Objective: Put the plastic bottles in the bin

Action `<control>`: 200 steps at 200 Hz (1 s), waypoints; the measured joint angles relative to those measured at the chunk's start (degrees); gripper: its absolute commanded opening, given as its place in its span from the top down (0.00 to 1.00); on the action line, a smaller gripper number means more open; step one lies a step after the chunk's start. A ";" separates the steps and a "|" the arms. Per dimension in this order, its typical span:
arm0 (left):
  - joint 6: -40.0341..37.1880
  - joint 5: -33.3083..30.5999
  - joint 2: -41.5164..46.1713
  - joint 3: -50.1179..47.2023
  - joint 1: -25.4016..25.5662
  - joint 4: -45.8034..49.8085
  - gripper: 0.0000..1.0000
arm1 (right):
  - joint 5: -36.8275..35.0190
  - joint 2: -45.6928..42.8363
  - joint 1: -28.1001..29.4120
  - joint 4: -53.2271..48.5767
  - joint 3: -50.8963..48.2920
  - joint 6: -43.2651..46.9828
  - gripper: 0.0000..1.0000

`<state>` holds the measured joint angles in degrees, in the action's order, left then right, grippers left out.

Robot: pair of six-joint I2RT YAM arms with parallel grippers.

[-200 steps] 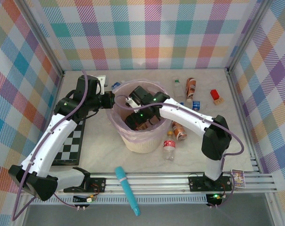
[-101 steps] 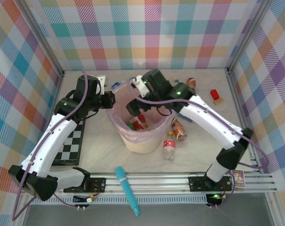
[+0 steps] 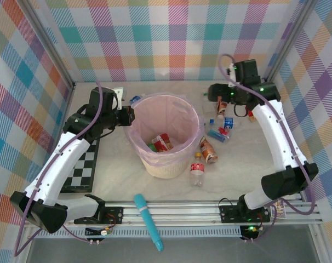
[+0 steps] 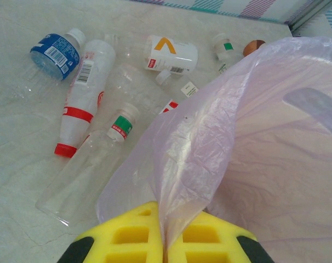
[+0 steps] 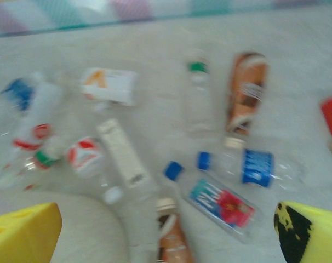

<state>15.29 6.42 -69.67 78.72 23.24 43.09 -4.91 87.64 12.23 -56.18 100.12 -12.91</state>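
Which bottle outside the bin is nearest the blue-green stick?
The clear bottle with the red cap, lying at the front right of the bin. The other loose bottles lie farther back.

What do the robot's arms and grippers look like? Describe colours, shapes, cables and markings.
The left arm and right arm have white shells, black joints, a lilac cable alongside and small green lights. On the left gripper, yellow fingers show rectangular recesses; on the right gripper, one yellow finger is blotched black.

Cream bin [image 3: 166, 167], pink-lined, stands upright with bottles [image 3: 162, 142] inside — loose bottles [image 3: 208, 151] lie scattered beside it.
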 measured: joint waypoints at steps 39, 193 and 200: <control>0.00 0.04 -0.02 0.02 0.00 0.00 1.00 | 2.60 10.93 -9.94 5.40 -1.75 -2.62 0.10; -0.28 -0.04 -2.03 1.79 0.00 0.26 1.00 | 8.04 51.10 -12.13 8.57 23.12 -5.79 0.27; -0.35 -0.04 -2.03 1.79 0.00 0.26 1.00 | 8.04 51.25 -12.13 8.57 23.12 -6.01 0.29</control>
<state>14.94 6.37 -71.70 80.51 23.24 43.35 3.14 138.89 0.10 -47.62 123.24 -18.92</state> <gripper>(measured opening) 0.071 0.740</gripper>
